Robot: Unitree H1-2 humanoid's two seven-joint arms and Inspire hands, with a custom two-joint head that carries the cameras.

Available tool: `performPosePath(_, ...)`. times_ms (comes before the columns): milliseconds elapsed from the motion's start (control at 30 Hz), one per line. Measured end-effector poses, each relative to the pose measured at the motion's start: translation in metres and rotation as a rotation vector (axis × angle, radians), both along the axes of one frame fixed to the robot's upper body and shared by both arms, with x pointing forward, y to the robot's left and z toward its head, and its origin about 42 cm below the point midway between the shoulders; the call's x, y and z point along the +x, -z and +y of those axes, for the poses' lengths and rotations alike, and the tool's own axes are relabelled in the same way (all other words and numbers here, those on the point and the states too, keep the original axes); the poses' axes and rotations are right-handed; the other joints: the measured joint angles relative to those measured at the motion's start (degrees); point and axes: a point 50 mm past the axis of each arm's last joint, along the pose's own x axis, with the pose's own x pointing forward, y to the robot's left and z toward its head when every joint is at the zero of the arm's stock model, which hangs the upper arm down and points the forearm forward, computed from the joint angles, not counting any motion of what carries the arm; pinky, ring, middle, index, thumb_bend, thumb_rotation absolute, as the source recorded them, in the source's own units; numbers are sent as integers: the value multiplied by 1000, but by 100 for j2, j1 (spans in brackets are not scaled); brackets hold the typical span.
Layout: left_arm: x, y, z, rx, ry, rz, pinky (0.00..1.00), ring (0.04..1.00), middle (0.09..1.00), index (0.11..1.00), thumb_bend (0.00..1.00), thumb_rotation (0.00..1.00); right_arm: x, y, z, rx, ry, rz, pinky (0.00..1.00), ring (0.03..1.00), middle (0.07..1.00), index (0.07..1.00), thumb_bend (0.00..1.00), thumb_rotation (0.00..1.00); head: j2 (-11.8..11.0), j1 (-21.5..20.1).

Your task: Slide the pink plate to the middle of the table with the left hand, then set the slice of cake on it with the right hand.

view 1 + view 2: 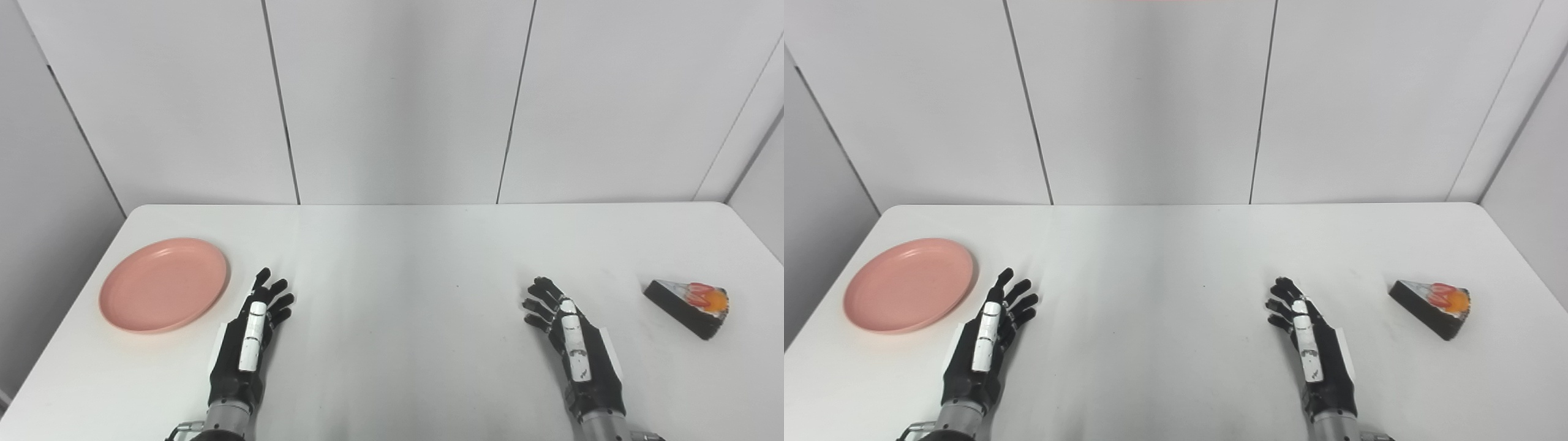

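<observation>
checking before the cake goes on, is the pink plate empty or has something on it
Empty: the pink plate shows only its bare pink surface, and the slice of cake lies far off on the table's right side.

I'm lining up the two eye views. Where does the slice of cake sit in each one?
Left eye view: slice of cake lies near the right edge, right of the right hand.
Right eye view: it lies further in from the right edge.
Shared landmark: the pink plate, far left on the table.

the light is bright and even, coming from above. my table [392,257] shows a soft pale sheen in its middle. shadows under my hands are faint. both pictures are sharp, with only slight bending of lines at the edges.
</observation>
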Motion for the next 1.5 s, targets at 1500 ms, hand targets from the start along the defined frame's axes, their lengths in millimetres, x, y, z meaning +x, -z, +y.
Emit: performPosePath(1500, 1, -1, 2, 18, 12, 9, 841, 850, 887, 927, 725, 954, 0, 2, 1, -40, -10, 4, 766, 789, 817, 823, 867, 1000, -35, -26)
